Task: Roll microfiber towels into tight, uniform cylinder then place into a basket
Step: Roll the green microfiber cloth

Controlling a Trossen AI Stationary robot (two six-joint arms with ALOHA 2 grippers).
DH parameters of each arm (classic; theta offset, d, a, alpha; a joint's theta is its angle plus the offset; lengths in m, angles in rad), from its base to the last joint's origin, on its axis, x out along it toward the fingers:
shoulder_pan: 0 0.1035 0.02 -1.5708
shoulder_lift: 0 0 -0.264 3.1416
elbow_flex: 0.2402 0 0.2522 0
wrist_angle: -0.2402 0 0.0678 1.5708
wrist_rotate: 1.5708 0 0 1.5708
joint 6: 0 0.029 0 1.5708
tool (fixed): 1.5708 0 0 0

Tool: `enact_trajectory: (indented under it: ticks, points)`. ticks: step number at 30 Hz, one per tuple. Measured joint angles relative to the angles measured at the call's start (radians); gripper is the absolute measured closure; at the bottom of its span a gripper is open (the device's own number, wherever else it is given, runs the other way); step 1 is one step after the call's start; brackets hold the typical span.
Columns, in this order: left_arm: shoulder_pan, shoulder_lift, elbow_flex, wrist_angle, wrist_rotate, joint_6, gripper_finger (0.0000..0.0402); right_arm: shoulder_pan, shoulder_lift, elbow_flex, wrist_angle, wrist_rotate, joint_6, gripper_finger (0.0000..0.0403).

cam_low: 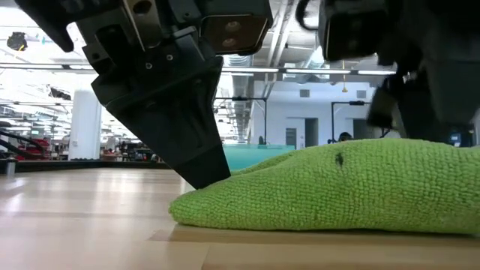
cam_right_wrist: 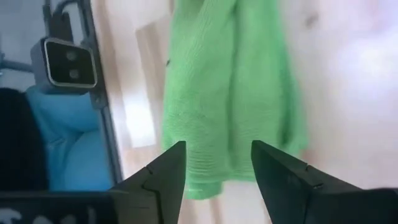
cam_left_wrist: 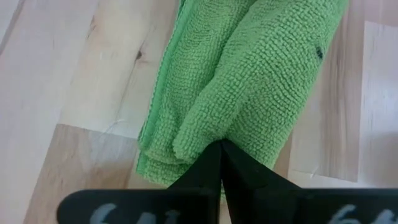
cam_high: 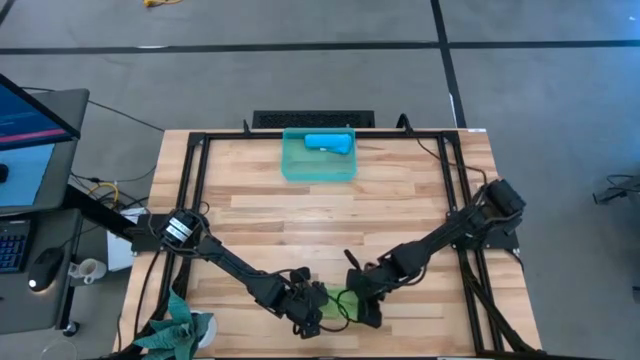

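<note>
Low view: green towel lies bunched at the counter's near edge

Low view shows the lime green microfiber towel (cam_low: 337, 187) as a soft, lumpy mound with a nubby looped pile, folded over itself in loose layers rather than rolled tight. It rests on the pale wooden plank counter (cam_high: 400, 200), at the near edge between both arms. The left hand (cam_left_wrist: 221, 149) has its dark fingers pressed together, tips touching the towel's folded edge. The right hand (cam_right_wrist: 217, 158) is spread, fingers apart just above the cloth, gripping nothing. Far across the counter sits the small see-through teal-green plastic basket (cam_high: 295, 170), with the bright sky-blue microfiber towel (cam_high: 328, 143) lying inside as a compact roll.
</note>
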Motion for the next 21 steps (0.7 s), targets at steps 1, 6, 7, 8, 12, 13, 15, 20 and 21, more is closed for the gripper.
enact_trajectory:
  ticks: [1,6,7,8,12,13,15,20,21]
  points:
    - [0.000,0.000,0.000,0.000,0.000,-0.006,0.0401,0.001,-0.018,0.000,-0.021,0.026,-0.010,0.0198]
    - [0.000,0.000,0.000,0.000,0.000,-0.051,0.0401,0.060,-0.100,0.003,-0.033,0.178,-0.103,0.0198]
    - [0.000,0.000,0.000,-0.001,0.000,-0.068,0.0401,0.083,-0.104,0.003,-0.015,0.206,-0.114,0.0198]
    - [0.000,0.000,0.000,-0.001,0.000,-0.083,0.0401,0.105,-0.101,0.003,0.013,0.233,-0.121,0.0198]
    - [0.000,0.000,0.000,-0.001,0.001,-0.122,0.0401,0.175,-0.059,0.004,0.159,0.281,-0.147,0.0198]
    - [0.000,0.000,0.000,-0.001,0.001,-0.133,0.0401,0.182,-0.045,0.004,0.184,0.281,-0.147,0.0198]
    - [0.000,0.000,-0.001,-0.001,0.000,-0.152,0.0401,0.188,-0.021,0.003,0.207,0.282,-0.146,0.0198]
    - [0.000,0.000,-0.001,-0.001,-0.001,-0.161,0.0401,0.174,0.033,0.004,0.230,0.275,-0.123,0.0198]
    - [0.000,0.000,-0.001,-0.001,-0.001,-0.161,0.0401,0.170,0.042,0.003,0.228,0.263,-0.121,0.0198]
